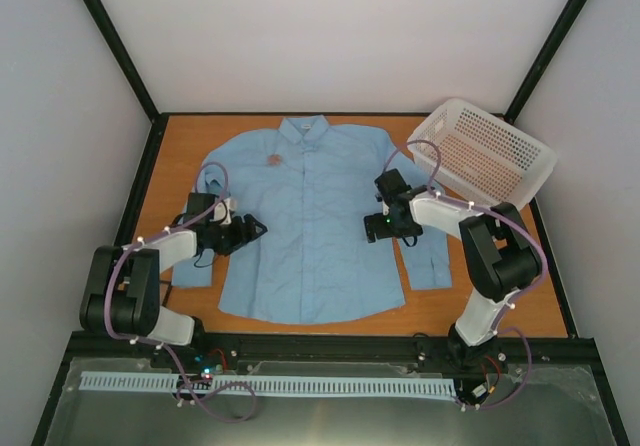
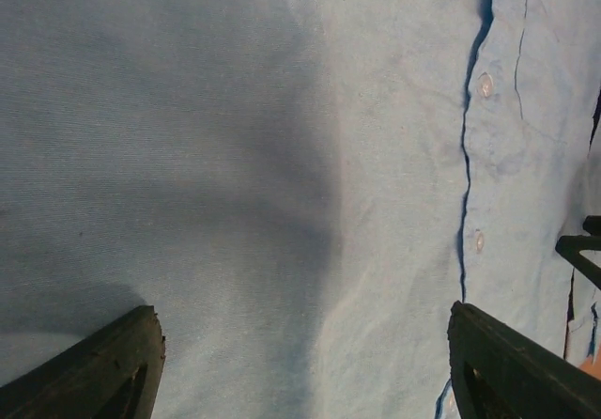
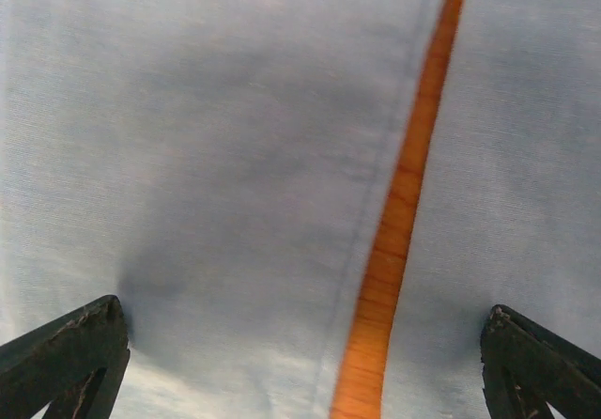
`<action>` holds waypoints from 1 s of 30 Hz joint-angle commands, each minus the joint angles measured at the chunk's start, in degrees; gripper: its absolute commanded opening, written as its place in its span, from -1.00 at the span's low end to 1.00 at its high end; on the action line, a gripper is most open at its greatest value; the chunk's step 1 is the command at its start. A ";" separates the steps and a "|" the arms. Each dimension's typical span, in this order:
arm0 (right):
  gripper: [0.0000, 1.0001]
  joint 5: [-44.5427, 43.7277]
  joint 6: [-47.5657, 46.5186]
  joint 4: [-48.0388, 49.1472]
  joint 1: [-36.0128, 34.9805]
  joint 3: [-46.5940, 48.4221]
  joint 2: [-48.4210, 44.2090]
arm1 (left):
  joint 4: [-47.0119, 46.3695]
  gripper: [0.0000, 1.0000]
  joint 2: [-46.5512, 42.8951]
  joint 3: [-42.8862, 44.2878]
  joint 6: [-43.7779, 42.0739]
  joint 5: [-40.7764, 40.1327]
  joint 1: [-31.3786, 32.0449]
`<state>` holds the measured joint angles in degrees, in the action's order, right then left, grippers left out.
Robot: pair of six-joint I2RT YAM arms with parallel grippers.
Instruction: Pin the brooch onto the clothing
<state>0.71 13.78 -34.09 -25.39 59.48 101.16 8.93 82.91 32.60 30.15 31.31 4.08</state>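
Brooch (image 1: 272,158) sits on the upper chest of the shirt (image 1: 310,256), left of the placket, below the collar. Shirt lies spread flat on the tabletop (image 1: 185,136). Left arm is bent low over the shirt's left side, left fingers (image 2: 103,372) spread wide and empty above the fabric. Right arm is folded in from the right, right fingers (image 3: 66,358) spread wide and empty over the gap between body and sleeve. White basket (image 1: 490,151) sits tilted in the far right corner.
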 commanded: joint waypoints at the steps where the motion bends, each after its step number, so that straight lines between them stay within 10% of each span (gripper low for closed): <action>1: 1.00 -3.32 2.83 1.36 0.28 -6.61 -1.19 | 2.09 0.65 -0.48 -4.01 2.75 -4.12 -0.12; 10: 1.00 0.46 0.84 -3.04 0.34 -2.69 -16.35 | 7.94 0.73 -16.22 0.86 3.37 -6.07 -0.12; 30: 1.00 -10.04 -2.95 -23.82 0.89 38.26 -45.05 | 22.84 1.00 -36.98 50.82 -8.49 -19.43 -0.13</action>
<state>-4.73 10.92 -50.06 -24.73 92.95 57.93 25.93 45.45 77.78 24.95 16.62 4.03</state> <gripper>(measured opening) 0.999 0.997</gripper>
